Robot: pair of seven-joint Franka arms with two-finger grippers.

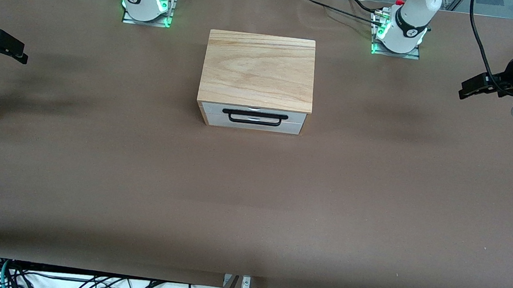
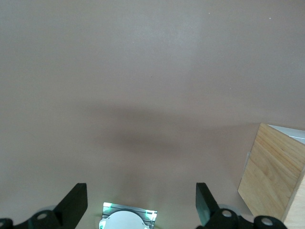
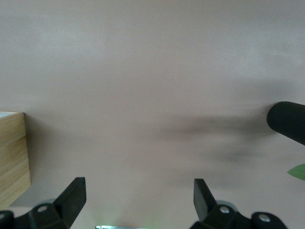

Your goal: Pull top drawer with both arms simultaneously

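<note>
Top drawer [image 1: 254,117]: fully closed in cabinet [image 1: 258,70] at tabletop [image 1: 251,196] centre, front panel facing front camera. Bar handle [image 1: 254,117]: long axis runs between the 2 arm ends of tabletop.

Left pincer [image 1: 469,88]: released, fingers [image 2: 71,204] spread, over left arm's end of tabletop, well apart from drawer. Right pincer [image 1: 11,50]: released, over right arm's end, well apart.

Drawer lies inward from each pincer, between them; neither arm clearly nearer. No readable labels or writing.
</note>
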